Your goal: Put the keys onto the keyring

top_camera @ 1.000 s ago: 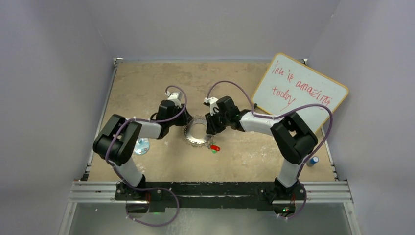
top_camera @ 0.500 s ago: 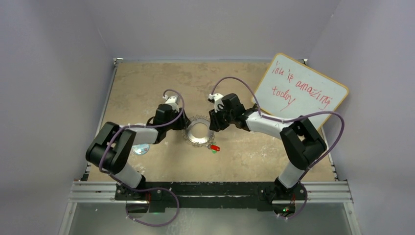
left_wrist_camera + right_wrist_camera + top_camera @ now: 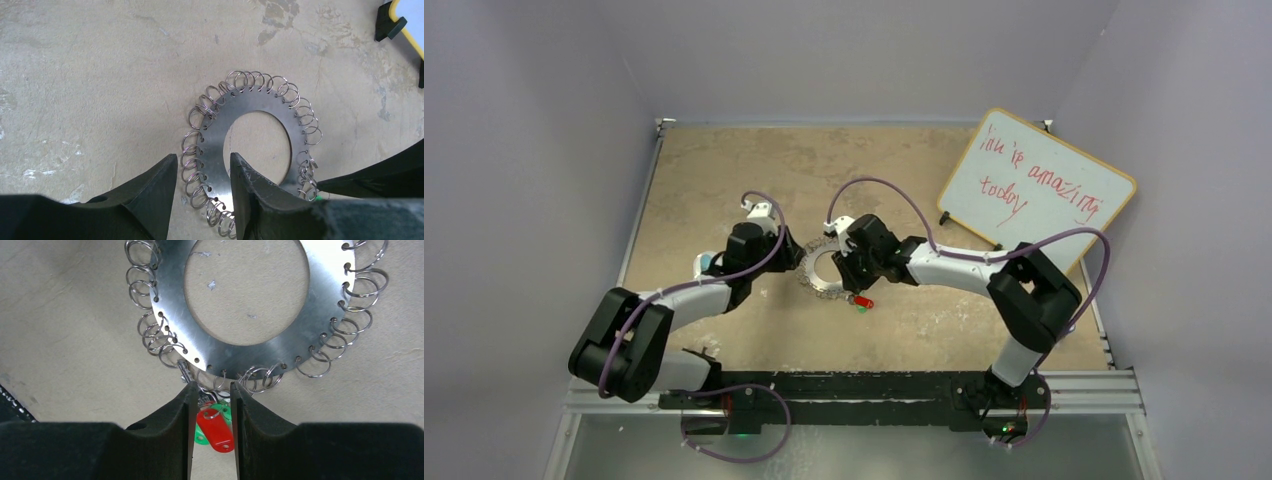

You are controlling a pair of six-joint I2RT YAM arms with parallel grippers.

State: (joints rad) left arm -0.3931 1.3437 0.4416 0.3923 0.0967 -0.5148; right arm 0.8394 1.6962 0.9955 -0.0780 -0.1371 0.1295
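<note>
Jaws, L gripper [image 3: 202, 162]: spread, clear gap btw the fingers. Left-side stretch of keyring [image 3: 255, 100] rim sits in that gap. One finger is over the outer loop fringe, the other over the inner edge of the flat band. Can't tell if either pad touches metal. Ring lies flat on table [image 3: 724, 170].

Jaws, R gripper [image 3: 211, 390]: narrow gap, not pressed together. Red-head key [image 3: 216, 427] lies in the gap, w/ green-head key [image 3: 200, 434] partly under it. Can't tell whether the pads pinch the red head or just hang above it.

Keyring posn: mid-table, btw the two wrists in top view. Wide open centre, table showing thru. Wire loops all round rim.

Keys posn: just outside ring's near-right rim, right by the loops there. Small split rings on the key heads sit among the fringe loops; linked or not, can't tell.

Whiteboard [image 3: 1039, 185] w/ red scribble leans at far right, well apart from ring.
</note>
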